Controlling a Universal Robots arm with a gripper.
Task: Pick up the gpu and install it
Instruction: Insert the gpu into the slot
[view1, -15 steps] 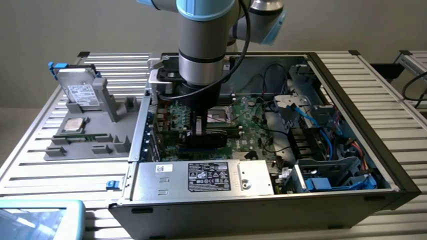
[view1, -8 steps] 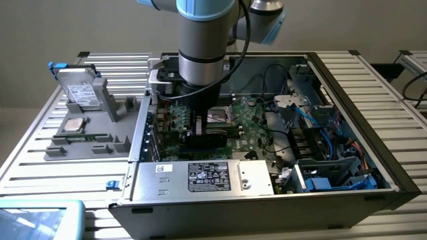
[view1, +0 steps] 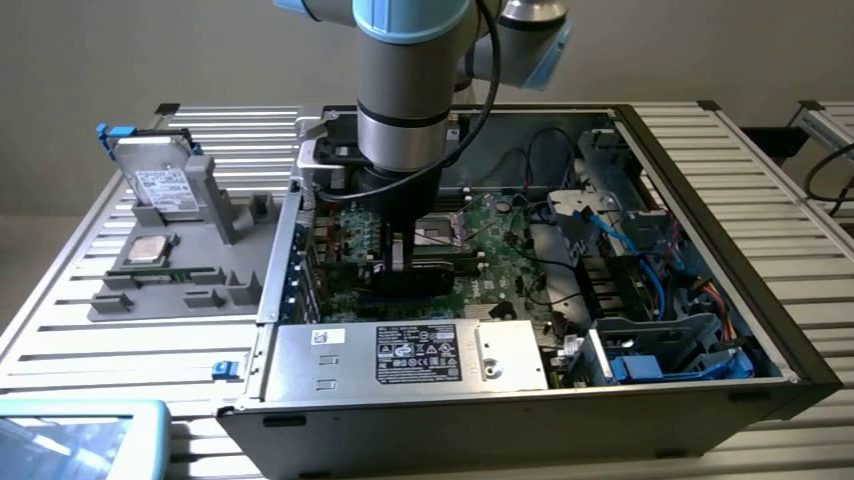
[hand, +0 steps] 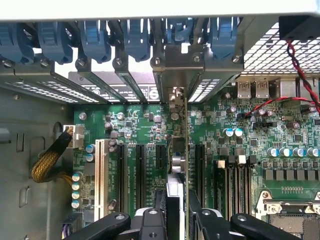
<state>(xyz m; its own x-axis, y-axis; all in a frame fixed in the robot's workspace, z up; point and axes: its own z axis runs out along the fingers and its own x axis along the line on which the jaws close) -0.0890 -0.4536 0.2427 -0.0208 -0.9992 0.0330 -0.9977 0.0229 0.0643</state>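
The gpu (hand: 178, 150) stands on edge over the motherboard's (hand: 280, 140) expansion slots, its silver end bracket (hand: 176, 67) up against the case's rear slot openings. My gripper (hand: 178, 215) is shut on the card, with one black finger (hand: 150, 222) on each side of it. In the exterior view the gripper (view1: 400, 262) reaches down into the open computer case (view1: 747, 300), and the dark card (view1: 416, 280) sits just under it, low against the green board. Whether the card's connector is fully seated in its slot I cannot tell.
A grey fixture (view1: 200, 300) at the exterior view's left holds a silver hard drive (view1: 167, 185) and a small processor chip (view1: 147, 250). Inside the case are the power supply (view1: 400, 355), blue cables (view1: 641, 245) and a row of blue slot clips (hand: 95, 40).
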